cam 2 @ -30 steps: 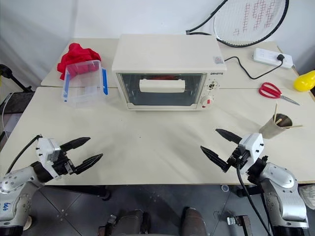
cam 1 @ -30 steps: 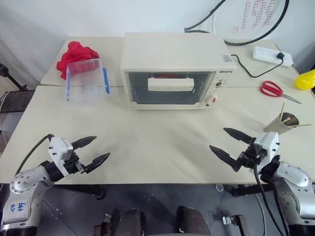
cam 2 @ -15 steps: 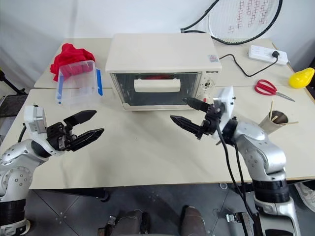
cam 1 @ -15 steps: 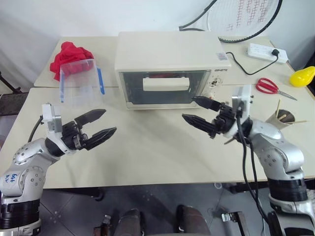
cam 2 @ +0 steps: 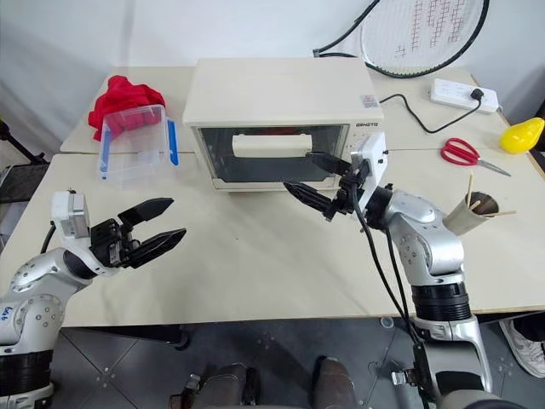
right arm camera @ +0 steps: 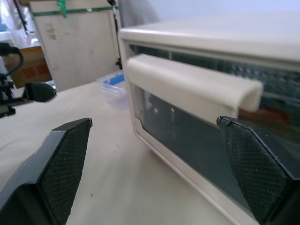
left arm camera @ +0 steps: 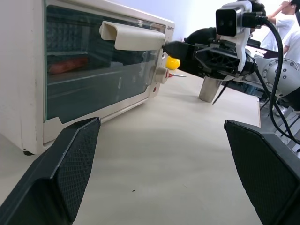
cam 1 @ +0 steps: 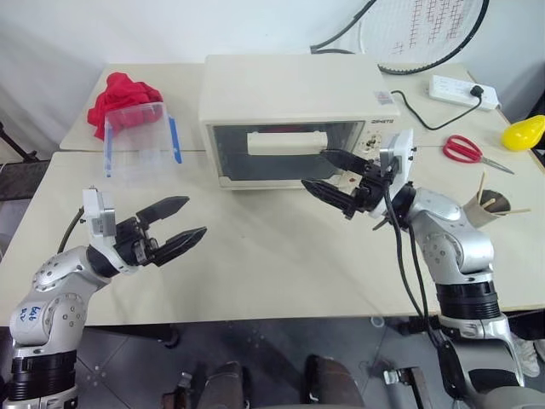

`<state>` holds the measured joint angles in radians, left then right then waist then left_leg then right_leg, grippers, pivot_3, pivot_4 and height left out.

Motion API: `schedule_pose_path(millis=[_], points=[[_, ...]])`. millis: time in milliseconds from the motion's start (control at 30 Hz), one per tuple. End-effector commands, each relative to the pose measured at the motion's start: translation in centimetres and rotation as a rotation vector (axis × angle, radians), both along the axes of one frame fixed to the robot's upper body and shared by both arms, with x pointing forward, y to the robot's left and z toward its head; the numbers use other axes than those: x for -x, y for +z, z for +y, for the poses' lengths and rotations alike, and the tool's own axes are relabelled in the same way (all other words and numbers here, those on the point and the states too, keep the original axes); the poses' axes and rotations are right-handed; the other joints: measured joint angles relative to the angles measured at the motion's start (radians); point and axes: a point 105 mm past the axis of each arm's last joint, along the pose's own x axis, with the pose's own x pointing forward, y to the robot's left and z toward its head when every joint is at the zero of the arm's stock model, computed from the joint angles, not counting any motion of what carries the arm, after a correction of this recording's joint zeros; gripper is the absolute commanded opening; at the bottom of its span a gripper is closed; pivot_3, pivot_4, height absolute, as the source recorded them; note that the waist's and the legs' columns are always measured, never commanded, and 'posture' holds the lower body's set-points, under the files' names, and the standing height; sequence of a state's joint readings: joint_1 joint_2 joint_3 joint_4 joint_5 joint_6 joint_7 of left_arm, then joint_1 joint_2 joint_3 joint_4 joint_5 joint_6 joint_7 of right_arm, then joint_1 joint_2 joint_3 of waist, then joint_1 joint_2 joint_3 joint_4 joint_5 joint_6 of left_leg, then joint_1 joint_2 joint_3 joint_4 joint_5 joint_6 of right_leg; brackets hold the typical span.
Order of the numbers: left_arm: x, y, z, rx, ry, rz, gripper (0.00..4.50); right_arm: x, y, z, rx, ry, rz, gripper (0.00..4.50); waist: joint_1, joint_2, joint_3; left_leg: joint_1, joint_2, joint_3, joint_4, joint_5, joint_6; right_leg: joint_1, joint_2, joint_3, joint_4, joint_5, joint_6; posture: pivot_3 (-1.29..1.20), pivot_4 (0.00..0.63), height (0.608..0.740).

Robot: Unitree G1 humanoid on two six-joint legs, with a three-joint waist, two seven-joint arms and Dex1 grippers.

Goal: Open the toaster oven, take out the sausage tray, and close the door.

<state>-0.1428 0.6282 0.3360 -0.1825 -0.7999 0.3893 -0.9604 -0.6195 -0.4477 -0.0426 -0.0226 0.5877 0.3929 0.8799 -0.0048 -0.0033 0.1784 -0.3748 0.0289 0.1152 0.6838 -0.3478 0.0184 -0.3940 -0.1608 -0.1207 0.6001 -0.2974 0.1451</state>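
The cream-white toaster oven (cam 1: 289,94) stands at the table's back middle with its door (cam 1: 255,166) closed. My right gripper (cam 1: 315,169) is open just in front of the right end of the door's bar handle (cam 1: 285,141), one finger nearer the oven and one nearer the table's front, with nothing between them. In the right wrist view the handle (right arm camera: 187,86) lies between the spread fingers (right arm camera: 61,154). My left gripper (cam 1: 195,216) hovers open and empty over the table's front left, pointing toward the oven. Behind the glass a red sausage (left arm camera: 68,64) shows dimly; the sausage tray under it is hard to make out.
A clear plastic box with blue clips (cam 1: 140,141) and a red cloth (cam 1: 123,89) lie left of the oven. On the right are red scissors (cam 1: 467,152), a cup with sticks (cam 1: 490,209), a power strip (cam 1: 451,89), a yellow object (cam 1: 524,132) and a racket (cam 1: 426,34).
Both arms have risen from the table's front edge. My right gripper swung left and forward up to the door handle. The left gripper lifted a little and stays open.
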Motion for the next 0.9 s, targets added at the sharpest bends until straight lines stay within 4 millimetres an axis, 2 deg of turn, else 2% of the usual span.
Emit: schedule_pose_path(millis=[33, 367, 533, 900], points=[[0.3, 0.6, -0.1, 0.002, 0.001, -0.04, 4.5, 0.7, 1.2, 0.3, 0.018, 0.04, -0.089, 4.48, 0.0, 0.0, 0.0, 0.0, 0.0, 0.0, 0.0, 0.0, 0.0, 0.0, 0.0, 0.0, 0.0, 0.0, 0.0, 0.0, 0.15, 0.74], [0.3, 0.6, 0.2, 0.01, 0.001, -0.028, 4.5, 1.2, -1.0, 0.0, 0.118, 0.079, 0.02, 4.48, 0.001, 0.0, 0.0, 0.0, 0.0, 0.001, 0.0, 0.0, 0.0, 0.0, 0.0, 0.0, 0.0, 0.0, 0.0, 0.0, 0.15, 0.74], [0.3, 0.6, 0.0, 0.013, -0.01, -0.029, 4.5, -0.5, -0.5, -0.7, 0.076, -0.019, 0.005, 4.48, -0.001, 0.0, 0.0, 0.001, 0.0, 0.001, 0.0, 0.0, 0.0, 0.0, 0.0, 0.0, 0.001, 0.0, 0.0, 0.0, 0.15, 0.74], [0.1, 0.7, 0.1, 0.014, -0.014, -0.022, 4.5, -1.2, 0.7, -0.3, 0.056, -0.002, -0.085, 4.48, -0.005, 0.0, 0.0, 0.001, 0.0, 0.002, 0.0, 0.0, 0.0, -0.001, 0.0, 0.001, 0.001, 0.0, 0.0, 0.0, 0.15, 0.74]])
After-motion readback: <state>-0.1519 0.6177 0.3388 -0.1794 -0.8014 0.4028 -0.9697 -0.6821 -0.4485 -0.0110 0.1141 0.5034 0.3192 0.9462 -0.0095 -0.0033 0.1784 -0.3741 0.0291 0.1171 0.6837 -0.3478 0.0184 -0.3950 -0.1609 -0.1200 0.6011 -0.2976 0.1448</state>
